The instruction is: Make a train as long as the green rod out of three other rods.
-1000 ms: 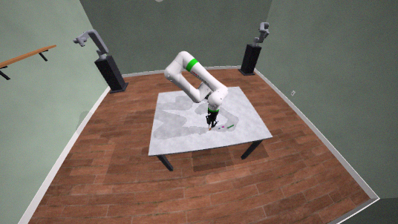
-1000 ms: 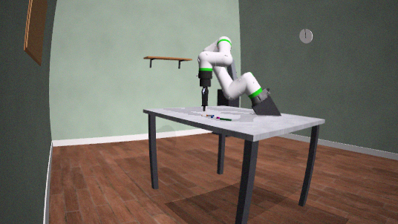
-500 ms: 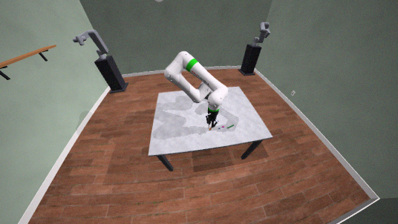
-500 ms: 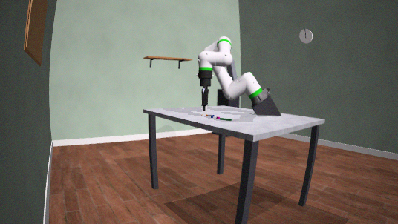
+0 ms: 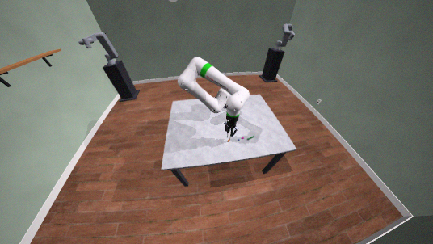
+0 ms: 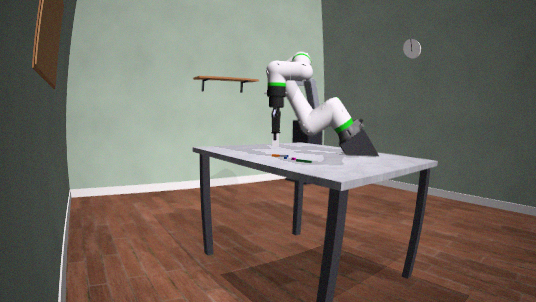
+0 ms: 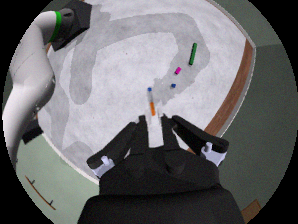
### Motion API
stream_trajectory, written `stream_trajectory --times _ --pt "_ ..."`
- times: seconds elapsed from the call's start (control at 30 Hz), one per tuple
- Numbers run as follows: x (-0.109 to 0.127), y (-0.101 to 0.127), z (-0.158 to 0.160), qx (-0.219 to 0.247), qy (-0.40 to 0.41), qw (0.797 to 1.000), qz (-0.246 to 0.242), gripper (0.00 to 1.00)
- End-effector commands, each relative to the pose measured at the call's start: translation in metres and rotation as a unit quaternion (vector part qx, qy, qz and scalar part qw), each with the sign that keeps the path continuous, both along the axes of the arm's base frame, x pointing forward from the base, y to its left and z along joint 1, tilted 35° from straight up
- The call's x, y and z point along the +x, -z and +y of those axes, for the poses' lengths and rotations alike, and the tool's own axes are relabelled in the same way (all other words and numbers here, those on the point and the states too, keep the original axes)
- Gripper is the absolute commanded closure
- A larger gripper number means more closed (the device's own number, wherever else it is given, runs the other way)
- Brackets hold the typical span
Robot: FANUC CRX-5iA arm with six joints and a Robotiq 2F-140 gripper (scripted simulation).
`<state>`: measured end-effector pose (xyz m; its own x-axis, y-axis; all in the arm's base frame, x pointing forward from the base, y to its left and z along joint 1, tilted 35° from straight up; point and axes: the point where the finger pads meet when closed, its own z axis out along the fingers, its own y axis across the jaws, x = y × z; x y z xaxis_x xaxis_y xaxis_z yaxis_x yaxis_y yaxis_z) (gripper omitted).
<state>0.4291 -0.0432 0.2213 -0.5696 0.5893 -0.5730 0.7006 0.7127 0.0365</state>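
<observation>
one gripper (image 5: 230,135) (image 6: 275,142) (image 7: 153,113), empty, fingers slightly parted, above one near-straight line of orange rod (image 5: 229,140) (image 6: 276,155) (image 7: 152,108), apparent grey rod (image 7: 150,96) and blue rod (image 7: 149,89); best lifted vertically, disturbing no joint.

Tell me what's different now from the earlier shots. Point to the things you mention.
The gripper (image 5: 230,136) (image 6: 275,139) (image 7: 153,113) has moved up, farther from the table top. I see no rod taken hold of or let go. The orange rod (image 5: 229,140) (image 6: 276,155) (image 7: 152,109) and green rod (image 5: 250,137) (image 6: 304,161) (image 7: 193,54) look unmoved.
</observation>
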Motion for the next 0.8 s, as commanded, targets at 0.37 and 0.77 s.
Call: stream_trajectory --times 0.37,0.77 --pt "-0.019 -0.034 0.016 -0.001 0.001 1.000 0.000 0.85" --pt "-0.019 -0.034 0.016 -0.001 0.001 1.000 0.000 0.00"
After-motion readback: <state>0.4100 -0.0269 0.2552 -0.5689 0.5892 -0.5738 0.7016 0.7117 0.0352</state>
